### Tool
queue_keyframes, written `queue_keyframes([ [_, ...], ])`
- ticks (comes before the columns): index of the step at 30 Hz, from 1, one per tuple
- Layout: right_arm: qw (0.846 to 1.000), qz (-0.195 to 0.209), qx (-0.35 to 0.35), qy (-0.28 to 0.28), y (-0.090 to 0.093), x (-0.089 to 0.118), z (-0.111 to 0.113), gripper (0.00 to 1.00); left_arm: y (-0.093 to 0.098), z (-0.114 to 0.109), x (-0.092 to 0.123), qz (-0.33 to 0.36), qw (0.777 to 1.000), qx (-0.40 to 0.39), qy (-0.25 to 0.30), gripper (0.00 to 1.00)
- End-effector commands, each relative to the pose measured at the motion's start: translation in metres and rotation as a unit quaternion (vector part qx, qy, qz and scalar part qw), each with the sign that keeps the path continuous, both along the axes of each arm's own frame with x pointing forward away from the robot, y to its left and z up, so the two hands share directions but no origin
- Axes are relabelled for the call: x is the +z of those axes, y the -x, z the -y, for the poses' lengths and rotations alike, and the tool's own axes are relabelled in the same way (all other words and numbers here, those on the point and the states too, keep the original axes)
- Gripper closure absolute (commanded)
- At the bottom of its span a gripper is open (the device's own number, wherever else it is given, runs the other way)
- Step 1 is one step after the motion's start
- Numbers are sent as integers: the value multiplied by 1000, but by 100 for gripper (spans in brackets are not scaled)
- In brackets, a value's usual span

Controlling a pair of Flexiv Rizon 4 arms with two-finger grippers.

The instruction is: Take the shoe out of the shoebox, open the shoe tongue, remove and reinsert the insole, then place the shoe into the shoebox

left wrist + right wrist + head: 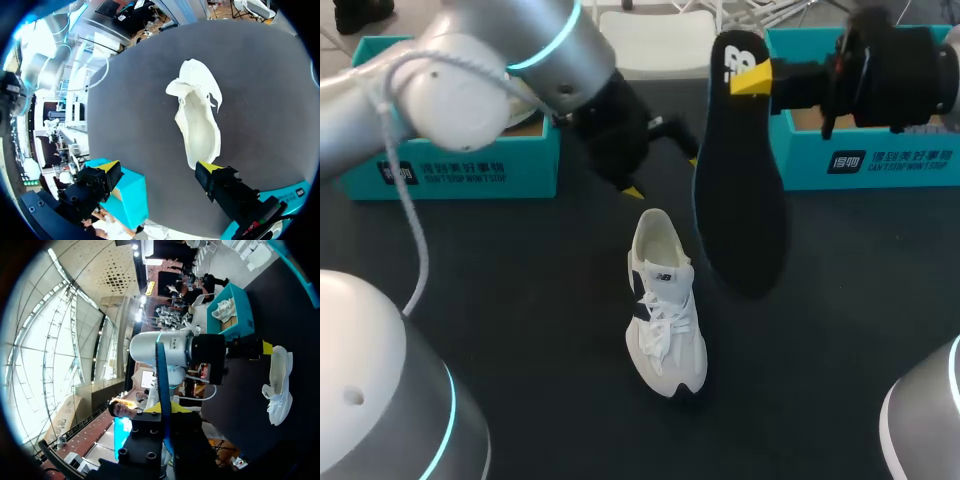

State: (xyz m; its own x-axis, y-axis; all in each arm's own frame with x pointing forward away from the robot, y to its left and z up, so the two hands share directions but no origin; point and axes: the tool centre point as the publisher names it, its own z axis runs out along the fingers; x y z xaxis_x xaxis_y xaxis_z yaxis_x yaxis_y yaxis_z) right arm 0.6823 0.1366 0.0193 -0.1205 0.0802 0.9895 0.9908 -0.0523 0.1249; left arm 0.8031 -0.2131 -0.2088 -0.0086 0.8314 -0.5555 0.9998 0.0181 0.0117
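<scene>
The white shoe [665, 310] was set upright on its sole on the dark table [520, 300], outside both boxes. Its laces were crossed over the middle, its heel opening was turned toward the table's far edge and its toe toward the robot. The black insole [740, 180] had been taken out of the shoe and was held in the air to the shoe's right, hanging lengthwise and clear of it. Its upper end was gripped by the right gripper [752, 78]. In the right wrist view the insole was seen edge-on as a thin strip, with the two yellow-tipped fingers pressed against it from either side, so that hand was clamped on the insole. The left gripper [160, 167] was placed just behind the shoe's heel, with its fingers spread wide apart and nothing caught between them. In the left wrist view the shoe lay ahead of that gripper, and one fingertip [210, 167] was seen just beside the shoe's near end; whether it touched the shoe could not be told. Beyond the shoe and to its left, a teal shoebox [450, 165] was set at the table's far edge, partly hidden by the left arm [470, 70], and something white was seen lying inside it from the right wrist view. A second teal shoebox [880, 150] was set beyond the shoe to its right, behind the right gripper. Both boxes stood well apart from the shoe.
</scene>
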Motion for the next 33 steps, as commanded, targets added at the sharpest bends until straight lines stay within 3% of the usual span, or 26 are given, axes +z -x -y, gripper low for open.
queue_keyframes([
  [1,1000,-9,10,7,-19,-6,7,100,14,-27,23,25,981,8,194,0],
  [5,1000,-18,11,-6,-31,-14,9,100,13,-33,37,32,973,3,228,0],
  [13,996,-84,9,-23,-49,-42,12,100,20,-44,65,39,950,-19,308,0],
  [19,990,-116,-41,-63,-61,-58,13,100,33,-50,75,39,934,-24,354,0],
  [33,990,-116,-41,-63,-61,-58,13,100,36,-53,80,26,933,-19,358,0],
])
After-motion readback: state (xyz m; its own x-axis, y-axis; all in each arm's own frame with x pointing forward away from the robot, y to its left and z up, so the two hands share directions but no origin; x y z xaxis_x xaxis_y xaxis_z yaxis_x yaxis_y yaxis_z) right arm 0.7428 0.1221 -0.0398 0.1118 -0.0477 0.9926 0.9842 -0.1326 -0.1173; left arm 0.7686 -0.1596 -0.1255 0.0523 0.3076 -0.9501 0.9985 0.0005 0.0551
